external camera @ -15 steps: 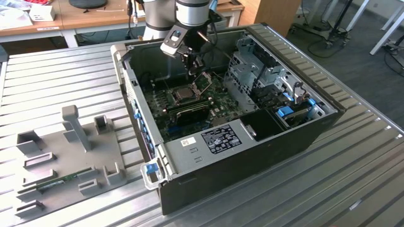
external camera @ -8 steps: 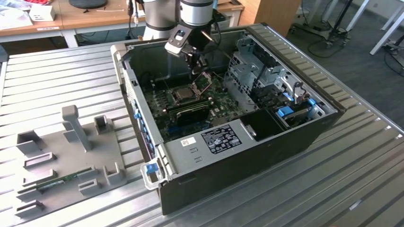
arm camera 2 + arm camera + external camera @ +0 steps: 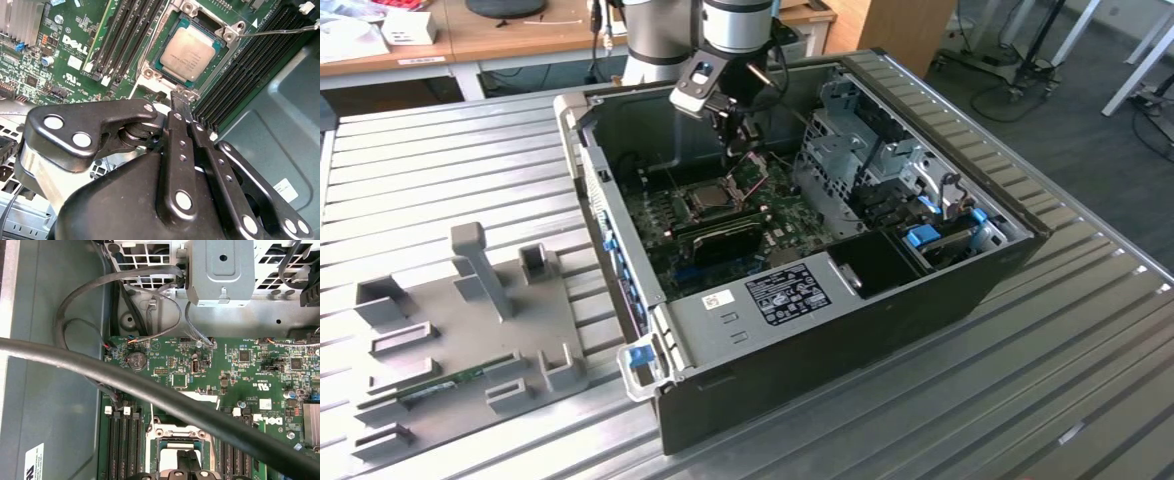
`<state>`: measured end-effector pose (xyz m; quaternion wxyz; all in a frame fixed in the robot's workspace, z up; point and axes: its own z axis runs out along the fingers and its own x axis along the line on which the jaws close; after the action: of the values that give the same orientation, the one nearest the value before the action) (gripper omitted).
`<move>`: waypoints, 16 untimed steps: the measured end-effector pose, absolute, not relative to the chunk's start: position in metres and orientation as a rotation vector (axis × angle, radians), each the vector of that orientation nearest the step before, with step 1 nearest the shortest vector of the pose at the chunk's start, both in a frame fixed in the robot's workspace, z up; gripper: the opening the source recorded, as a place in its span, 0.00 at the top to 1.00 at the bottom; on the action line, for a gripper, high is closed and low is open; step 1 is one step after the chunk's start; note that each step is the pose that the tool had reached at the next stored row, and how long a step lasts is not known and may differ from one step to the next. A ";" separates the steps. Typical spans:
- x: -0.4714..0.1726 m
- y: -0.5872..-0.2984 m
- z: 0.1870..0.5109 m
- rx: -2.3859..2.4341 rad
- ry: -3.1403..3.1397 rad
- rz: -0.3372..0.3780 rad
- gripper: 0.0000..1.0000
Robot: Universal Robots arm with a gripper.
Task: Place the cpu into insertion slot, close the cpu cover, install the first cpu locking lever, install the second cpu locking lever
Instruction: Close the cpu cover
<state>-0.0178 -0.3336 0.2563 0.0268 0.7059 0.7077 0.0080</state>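
In the exterior view, a black tower computer case (image 3: 921,340) is lying open on its side in the middle of the frame, resting on a ribbed silver metal desk (image 3: 440,150). A grey robot arm (image 3: 734,25) is reaching down from the upper middle of the frame into the case. Its black gripper (image 3: 742,135) is hanging just above the green circuit board (image 3: 720,235). At the exterior view's left, a grey plastic fixture tray (image 3: 467,340) is sitting on the desk, well apart from the case, with a small green memory stick (image 3: 447,385) lying in it.

In the second wrist view, the small flat square cpu with its dull silvery-tan metal top (image 3: 189,52) is lying flat inside the square insertion slot with a silver metal rim (image 3: 212,65). I cannot tell the thin cover frame apart from that rim. The black fingers (image 3: 178,107) are drawn narrow, tips together, gripping nothing that shows, and their tips are reaching right up to one edge of the slot. A thin silver wire lever (image 3: 280,31) is running from a corner of the slot out across the long black memory slots (image 3: 245,70).

In the first wrist view, a thick black cable (image 3: 150,390) is crossing in front of the board.
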 end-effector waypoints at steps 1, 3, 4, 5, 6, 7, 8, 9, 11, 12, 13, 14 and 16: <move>-0.017 -0.334 0.256 2.180 2.186 0.025 0.90; -0.016 -0.334 0.256 2.181 2.186 0.024 0.90; -0.014 -0.334 0.256 2.181 2.186 0.024 0.90; -0.012 -0.334 0.256 2.181 2.186 0.024 0.90; -0.011 -0.334 0.256 2.181 2.186 0.025 0.90; -0.009 -0.334 0.256 2.181 2.186 0.025 0.90; -0.007 -0.334 0.256 2.181 2.186 0.025 0.90; -0.005 -0.334 0.256 2.181 2.186 0.025 0.90; -0.002 -0.334 0.256 2.181 2.187 0.025 0.90; -0.001 -0.334 0.256 2.181 2.187 0.026 0.90; 0.001 -0.334 0.256 2.181 2.187 0.026 0.90; 0.003 -0.334 0.256 2.181 2.187 0.026 0.90; 0.006 -0.334 0.256 2.181 2.187 0.026 0.90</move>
<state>0.0059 -0.3336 0.2564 0.0264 0.7059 0.7077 0.0083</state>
